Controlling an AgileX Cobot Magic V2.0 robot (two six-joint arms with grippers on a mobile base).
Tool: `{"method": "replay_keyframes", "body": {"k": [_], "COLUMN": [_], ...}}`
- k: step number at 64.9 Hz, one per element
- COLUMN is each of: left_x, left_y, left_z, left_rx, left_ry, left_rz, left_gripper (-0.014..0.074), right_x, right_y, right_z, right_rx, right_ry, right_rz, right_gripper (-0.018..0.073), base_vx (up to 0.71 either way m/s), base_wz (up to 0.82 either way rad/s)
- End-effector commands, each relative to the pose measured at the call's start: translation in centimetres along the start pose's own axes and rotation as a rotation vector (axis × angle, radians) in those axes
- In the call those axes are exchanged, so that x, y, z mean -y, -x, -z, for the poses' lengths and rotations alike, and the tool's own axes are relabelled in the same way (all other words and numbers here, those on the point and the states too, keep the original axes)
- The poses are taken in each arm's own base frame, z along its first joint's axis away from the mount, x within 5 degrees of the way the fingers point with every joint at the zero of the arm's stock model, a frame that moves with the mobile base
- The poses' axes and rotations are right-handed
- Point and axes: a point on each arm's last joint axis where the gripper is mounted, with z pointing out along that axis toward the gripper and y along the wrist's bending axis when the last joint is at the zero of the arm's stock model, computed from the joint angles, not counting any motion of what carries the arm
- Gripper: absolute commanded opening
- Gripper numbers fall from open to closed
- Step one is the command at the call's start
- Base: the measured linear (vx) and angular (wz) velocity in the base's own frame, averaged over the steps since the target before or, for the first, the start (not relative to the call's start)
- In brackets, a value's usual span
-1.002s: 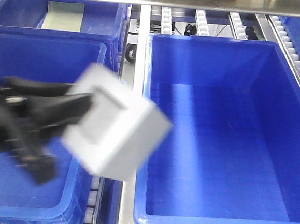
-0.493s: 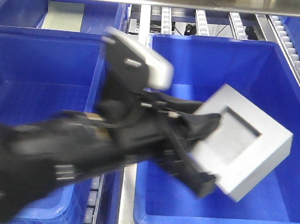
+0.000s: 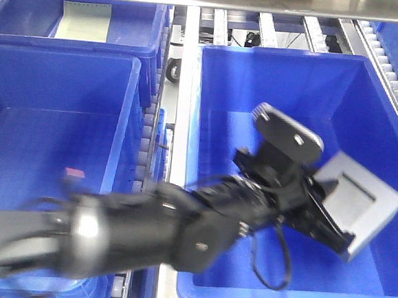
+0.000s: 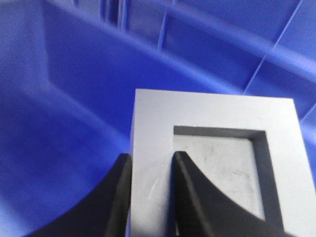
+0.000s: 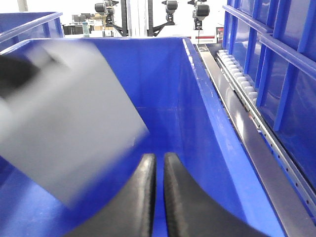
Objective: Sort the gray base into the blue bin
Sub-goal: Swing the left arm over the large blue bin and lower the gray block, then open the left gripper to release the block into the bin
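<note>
Blue bin surrounds (clamped) gray base.

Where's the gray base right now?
In the front view the gray base is held in the left pincer, inside the right-hand blue bin near its right wall, not yet released.

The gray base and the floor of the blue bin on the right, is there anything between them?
Nothing: in the front view the gray base, held by the left tool, hangs over the blue bin's bare floor.
</note>
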Motion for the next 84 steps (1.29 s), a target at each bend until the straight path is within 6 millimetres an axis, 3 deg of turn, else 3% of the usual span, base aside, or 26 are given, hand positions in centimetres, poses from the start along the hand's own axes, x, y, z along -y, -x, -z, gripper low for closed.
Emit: {"method": "replay_keyframes", "body": {"k": [1, 19, 40, 54, 62, 70, 80, 84], "left_x": [0.8, 2.1, 2.1, 2.1, 2.4, 2.2, 1.1, 0.8], "left_y": [2.8, 0.6, 0.4, 0.9, 2.2, 3.0, 3.8, 3.8], "left_z": [0.0, -1.8, -1.8, -1.4, 0.4, 3.6, 10.9, 13.8], "left_rx": [0.148, 0.079, 0.071, 0.076, 0.044, 0.070, 0.205, 0.233], "left_ry": [-0.006, -0.031, -0.031, -0.035, -0.060, -0.060, -0.036, -0.034], "left_rz": [0.020, 0.007, 0.007, 0.009, 0.011, 0.011, -0.018, -0.057], "left_gripper": [0.0041, 0.0125, 0.0283, 0.0311, 0.0292, 0.0190, 0.0006, -0.0008], "right_x": [0.0, 0.0, 0.0, 0.0, 0.0, 0.0, 0.0, 0.0], "right_y": [0.9, 0.9, 0.9, 0.9, 0.9, 0.9, 0.9, 0.9], "right_z": [0.1, 0.1, 0.1, 0.1, 0.1, 0.1, 0.1, 0.1], "right_rx": [0.093, 0.093, 0.093, 0.093, 0.093, 0.093, 0.093, 0.093], "right_ry": [0.000, 0.000, 0.000, 0.000, 0.000, 0.000, 0.000, 0.000], "right_rz": [0.013, 0.013, 0.013, 0.013, 0.013, 0.013, 0.013, 0.013], "right_gripper": [-0.0004, -0.0004, -0.0004, -0.0004, -0.0004, -0.0004, -0.0004, -0.0004], "base_vx": [0.00, 0.00, 0.00, 0.00, 0.00, 0.00, 0.00, 0.00], "base_wz": [0.00, 0.00, 0.00, 0.00, 0.00, 0.00, 0.00, 0.00]}}
